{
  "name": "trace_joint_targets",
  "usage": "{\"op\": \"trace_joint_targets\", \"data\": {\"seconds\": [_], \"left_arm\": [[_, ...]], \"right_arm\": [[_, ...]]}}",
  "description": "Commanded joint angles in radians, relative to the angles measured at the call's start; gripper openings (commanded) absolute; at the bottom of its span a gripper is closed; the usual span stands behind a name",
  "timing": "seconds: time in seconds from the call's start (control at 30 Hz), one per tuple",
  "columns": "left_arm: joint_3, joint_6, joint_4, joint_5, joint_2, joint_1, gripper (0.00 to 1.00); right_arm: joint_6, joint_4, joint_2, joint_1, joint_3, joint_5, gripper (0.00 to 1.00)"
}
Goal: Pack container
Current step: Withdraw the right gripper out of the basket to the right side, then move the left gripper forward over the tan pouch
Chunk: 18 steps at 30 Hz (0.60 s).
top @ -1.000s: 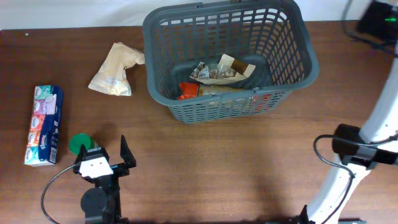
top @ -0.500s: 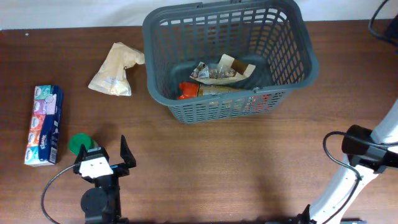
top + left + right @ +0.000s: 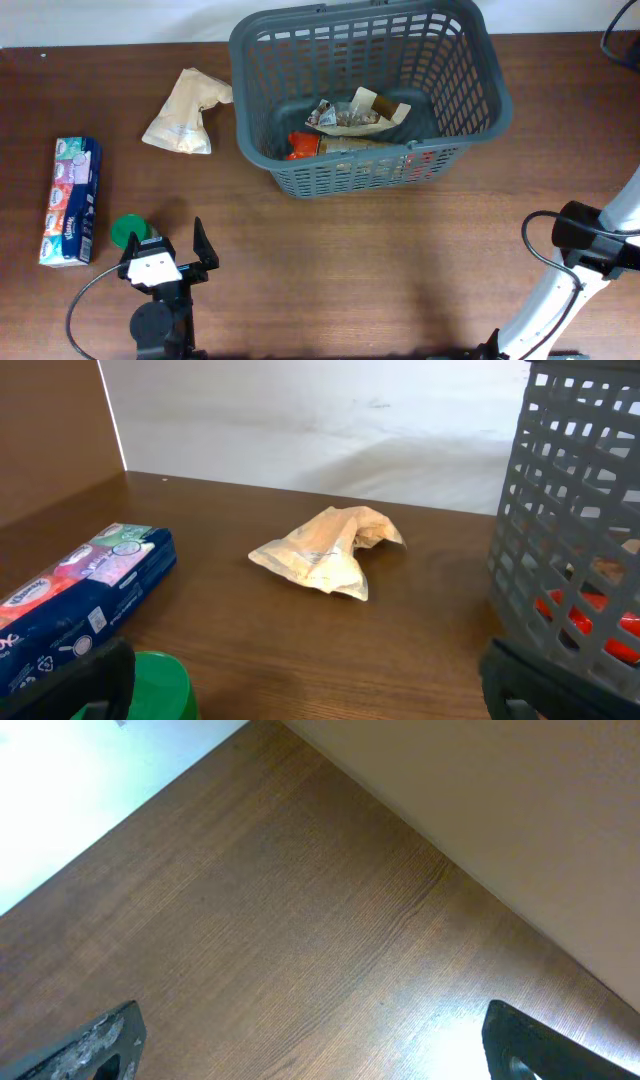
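**Basket stood at twelve o'clock, both hands spread wide and empty**

Container [image 3: 370, 172] sat at the far side of the brown wooden tabletop [image 3: 350, 260], from about twelve to one o'clock in the overhead view. It was a large dark grey plastic basket, rectangular with rounded corners. Its sides were a lattice of upright slots below a smooth rolled rim, and they flared outward toward the top. It stood upright. On its base lay a crinkled packet [image 3: 355, 113] of brownish contents, with something red [image 3: 300, 145] beside it at the near left corner. The red also showed through the slots in the left wrist view, where the basket [image 3: 580, 510] filled the three o'clock edge.

At about eleven o'clock, just left of the basket and apart from it, lay a crumpled beige bag [image 3: 185, 115]. A colourful tissue pack [image 3: 70, 200] lay at nine o'clock.

The left hand [image 3: 160, 242] was at seven o'clock, fingers spread wide and gripping nothing. A green round object [image 3: 127, 230] sat just beside its left finger.

The right arm [image 3: 590, 240] stood at four o'clock. Its wrist camera showed the right hand [image 3: 320, 1050] spread fully, with only bare wood between the fingertips.
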Motion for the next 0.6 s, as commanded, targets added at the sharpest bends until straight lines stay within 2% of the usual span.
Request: {"op": "trace_joint_targets", "data": {"seconds": [0.0, 0.2, 0.27, 0.37, 0.57], "left_arm": [[-0.010, -0.010, 0.006, -0.011, -0.008, 0.004, 0.99], [0.011, -0.015, 0.023, 0.080, -0.007, 0.003, 0.99], [0.060, -0.046, -0.060, 0.043, -0.003, 0.003, 0.99], [0.215, -0.058, -0.263, -0.072, 0.044, 0.003, 0.99], [0.456, -0.013, -0.417, -0.097, 0.205, 0.003, 0.99]], "right_arm": [[0.015, -0.006, -0.011, -0.002, 0.014, 0.023, 0.99], [0.015, -0.006, -0.011, -0.002, 0.014, 0.023, 0.99], [0.015, -0.006, -0.011, -0.002, 0.014, 0.023, 0.99], [0.015, -0.006, -0.011, -0.002, 0.014, 0.023, 0.99], [0.015, -0.006, -0.011, -0.002, 0.014, 0.023, 0.99]]}}
